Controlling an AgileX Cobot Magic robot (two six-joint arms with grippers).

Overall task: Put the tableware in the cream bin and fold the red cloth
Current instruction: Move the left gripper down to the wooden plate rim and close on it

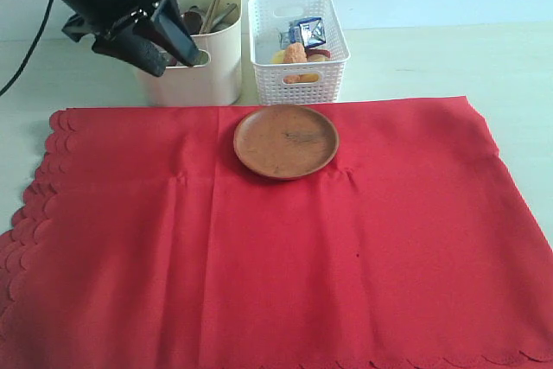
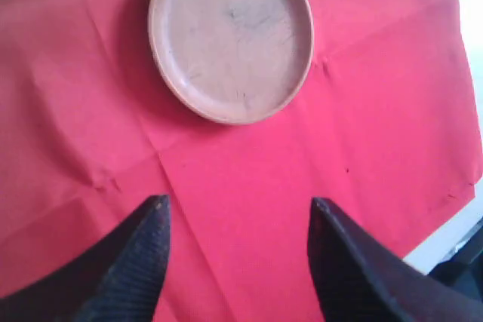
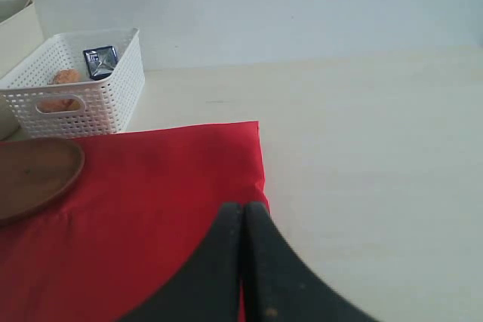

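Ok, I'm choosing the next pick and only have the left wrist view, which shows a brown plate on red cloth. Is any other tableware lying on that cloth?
Observer: No. In the exterior view the round brown plate is the only thing on the red cloth.
Operator: Where is the bin from there?
Observer: The cream bin stands just past the cloth's far edge. It is to the left of the plate and beside the white lattice basket.
Operator: And the other arm?
Observer: The right end effector is shut and holds nothing. It sits over the cloth's edge, next to bare table.
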